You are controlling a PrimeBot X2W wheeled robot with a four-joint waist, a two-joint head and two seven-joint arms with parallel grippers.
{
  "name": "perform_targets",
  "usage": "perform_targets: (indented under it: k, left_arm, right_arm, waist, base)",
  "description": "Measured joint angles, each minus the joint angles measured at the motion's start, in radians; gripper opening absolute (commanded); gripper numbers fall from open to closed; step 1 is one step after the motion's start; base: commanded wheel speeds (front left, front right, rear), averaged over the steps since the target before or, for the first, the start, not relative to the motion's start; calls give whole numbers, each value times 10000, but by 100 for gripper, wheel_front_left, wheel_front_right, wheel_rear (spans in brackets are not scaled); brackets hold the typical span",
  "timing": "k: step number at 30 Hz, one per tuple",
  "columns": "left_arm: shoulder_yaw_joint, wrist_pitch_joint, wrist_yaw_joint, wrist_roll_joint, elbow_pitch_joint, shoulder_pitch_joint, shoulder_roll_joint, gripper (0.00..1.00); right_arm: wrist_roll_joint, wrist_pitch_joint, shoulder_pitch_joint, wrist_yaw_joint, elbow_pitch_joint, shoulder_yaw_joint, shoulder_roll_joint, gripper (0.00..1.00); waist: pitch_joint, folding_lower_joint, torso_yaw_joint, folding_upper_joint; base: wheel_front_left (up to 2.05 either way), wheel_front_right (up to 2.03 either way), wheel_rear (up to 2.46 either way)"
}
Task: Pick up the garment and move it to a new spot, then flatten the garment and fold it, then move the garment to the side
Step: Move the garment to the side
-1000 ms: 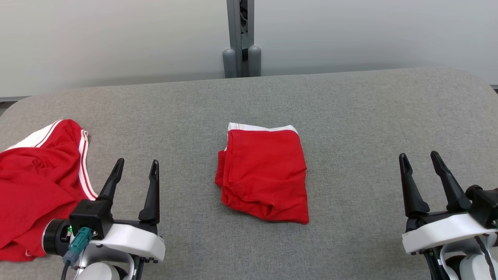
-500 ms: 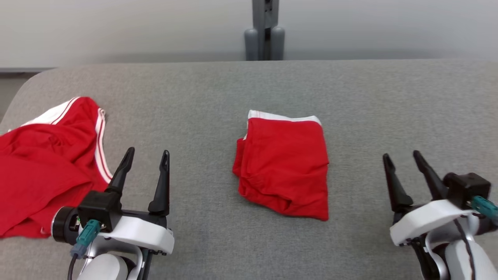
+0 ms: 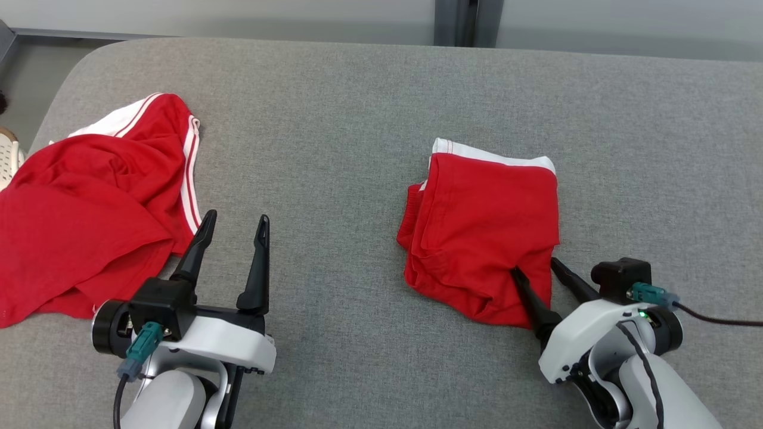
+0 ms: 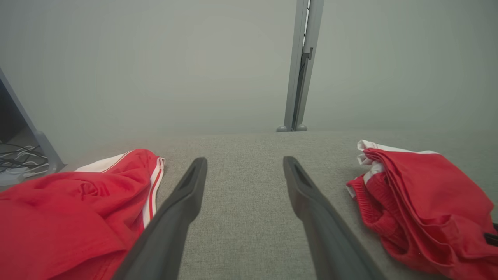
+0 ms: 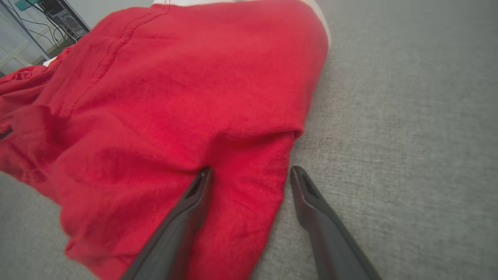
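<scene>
A grey tabletop (image 3: 357, 107) spans the head view. A crumpled red garment (image 3: 89, 220) sprawls at far left. The folded red garment (image 3: 486, 226) lies right of centre. The right hand (image 3: 534, 266), fingers spread, straddles the folded garment's lower right corner. The left hand (image 3: 236, 216) is released at lower left.

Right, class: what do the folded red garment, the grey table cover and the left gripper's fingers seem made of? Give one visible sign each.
Folded red garment: soft matt knit, probably cotton jersey; limp creases, ribbed hem.
Grey table cover: woven fabric, matt; fine speckled weave.
Left gripper's fingers: dark hard plastic, perhaps rubber-coated; smooth, dull sheen.
</scene>
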Motion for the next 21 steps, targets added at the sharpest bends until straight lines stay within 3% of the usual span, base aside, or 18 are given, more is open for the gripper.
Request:
perform_targets:
  k: [3,4,5,6,7,21]
  left_arm:
    - [17,-69,-71,-15,130,-85,-44,100]
    - [12,-92,-75,-15,159,-166,-54,100]
    - [15,-105,-86,-15,178,-229,-67,100]
    - [8,-115,-88,-15,209,-253,-88,100]
    - [4,-117,-88,-17,245,-259,-102,100]
    - [-13,-274,-217,6,242,-481,-176,100]
  right_arm:
    - [520,105,-307,0,125,232,-61,100]
    - [619,186,-391,0,173,297,-92,90]
    - [725,213,-477,0,201,364,-125,35]
    - [769,299,-542,0,242,466,-180,5]
    - [775,418,-628,0,276,583,-267,0]
    - [738,1145,-851,6,-604,1406,-1708,0]
  waist:
    - [124,0,-61,0]
    - [147,0,-87,0]
    - [166,0,-113,0]
    - [175,0,-133,0]
    - [185,0,-152,0]
    - [365,0,-725,0]
  base:
    - [0,0,0]
    - [0,0,0]
    - [0,0,0]
    - [0,0,0]
    - [0,0,0]
    - [0,0,0]
